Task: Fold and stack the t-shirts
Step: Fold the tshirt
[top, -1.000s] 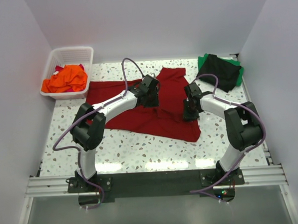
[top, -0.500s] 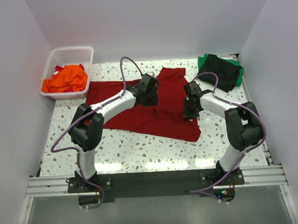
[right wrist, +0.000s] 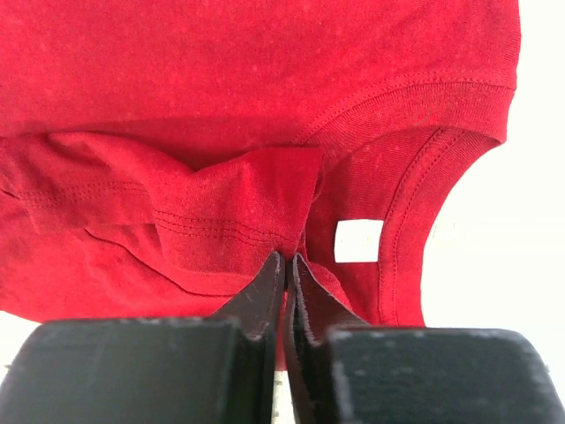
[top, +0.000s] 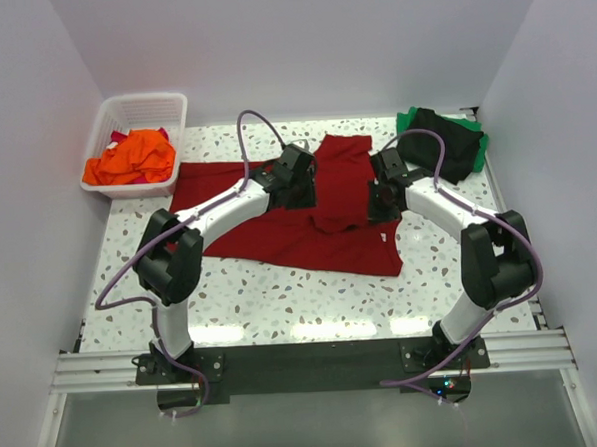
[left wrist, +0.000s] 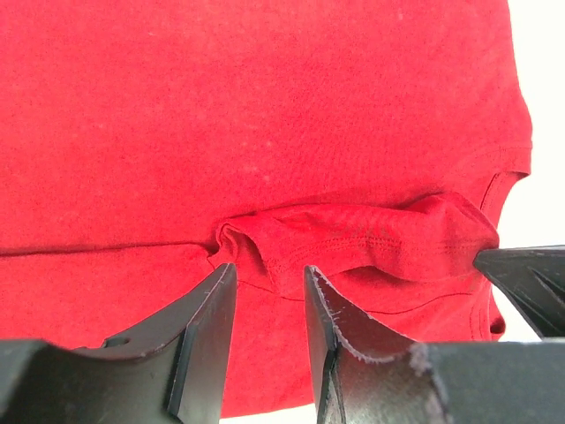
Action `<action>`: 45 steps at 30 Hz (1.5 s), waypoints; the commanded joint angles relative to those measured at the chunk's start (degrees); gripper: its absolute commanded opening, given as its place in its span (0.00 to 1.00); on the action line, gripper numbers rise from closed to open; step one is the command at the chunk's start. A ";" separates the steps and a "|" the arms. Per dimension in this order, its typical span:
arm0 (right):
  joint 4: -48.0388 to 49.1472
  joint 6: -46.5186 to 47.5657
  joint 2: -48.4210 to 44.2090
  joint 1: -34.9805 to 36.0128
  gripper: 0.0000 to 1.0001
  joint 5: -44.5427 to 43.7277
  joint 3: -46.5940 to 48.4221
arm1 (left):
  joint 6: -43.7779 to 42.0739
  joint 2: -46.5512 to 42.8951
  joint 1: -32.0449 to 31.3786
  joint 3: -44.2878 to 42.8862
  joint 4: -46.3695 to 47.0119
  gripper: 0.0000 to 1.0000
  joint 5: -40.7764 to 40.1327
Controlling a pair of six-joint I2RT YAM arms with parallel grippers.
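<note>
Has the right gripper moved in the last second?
Yes. The right gripper, pinching the red shirt, moved away from the arm bases, toward the black shirt.

Dark red t-shirt (top: 309,233): lay spread across mid-table, one part lifted and doubled over toward the far side, white neck label showing.
Orange t-shirt (top: 130,157): sat crumpled in far-left basket.
Black t-shirt (top: 441,141): lay folded far right, atop green t-shirt (top: 482,146).

Top view: both arms cover the middle of the dark red t-shirt (top: 279,235), end effector tips not visible there. Left wrist view: shirt cropped on 3 sides; can't tell if the left end effector (left wrist: 269,291) actually grips the fold. Green shirt (top: 483,146) mostly hidden under the black shirt (top: 439,141).
</note>
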State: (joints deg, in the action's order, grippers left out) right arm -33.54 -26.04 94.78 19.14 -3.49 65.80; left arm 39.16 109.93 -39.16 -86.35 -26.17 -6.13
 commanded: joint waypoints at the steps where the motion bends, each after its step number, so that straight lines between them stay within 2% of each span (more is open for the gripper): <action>1: -1.27 -0.15 -0.57 0.20 0.09 -0.29 1.79 | -1.63 -3.05 0.31 0.74 1.65 0.41 -0.46; 5: -0.65 -0.24 -0.56 0.38 0.14 -0.47 0.91 | -1.63 -3.23 0.57 1.18 2.00 0.41 -0.37; 9: -0.56 -0.32 -0.30 0.38 0.15 -0.29 0.73 | -1.80 -3.14 0.66 1.27 2.09 0.41 -0.11; 12: -0.30 -0.59 -0.48 0.46 0.10 -0.47 0.47 | -1.80 -3.14 0.75 1.35 2.00 0.41 -0.11; 13: -0.30 -0.50 -0.39 0.38 0.00 -0.47 0.38 | -1.80 -3.06 0.75 1.36 2.09 0.41 -0.11; 21: 0.84 -1.29 0.22 0.46 0.00 -0.55 0.73 | -1.89 -3.76 1.01 2.06 2.09 0.40 -0.11; 34: 6.03 -3.49 9.88 0.46 0.00 -2.57 12.41 | -3.12 -5.25 1.19 3.64 1.48 0.40 -1.43; 45: 8.92 -4.45 14.03 0.46 0.00 -7.06 16.55 | -5.40 -4.99 1.10 3.55 1.12 0.39 -0.55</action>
State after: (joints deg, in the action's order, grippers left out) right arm -28.23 -29.41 108.14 19.49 -7.35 79.44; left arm 36.07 107.66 -38.28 -82.70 -25.82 -6.46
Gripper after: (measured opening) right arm 0.011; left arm 0.394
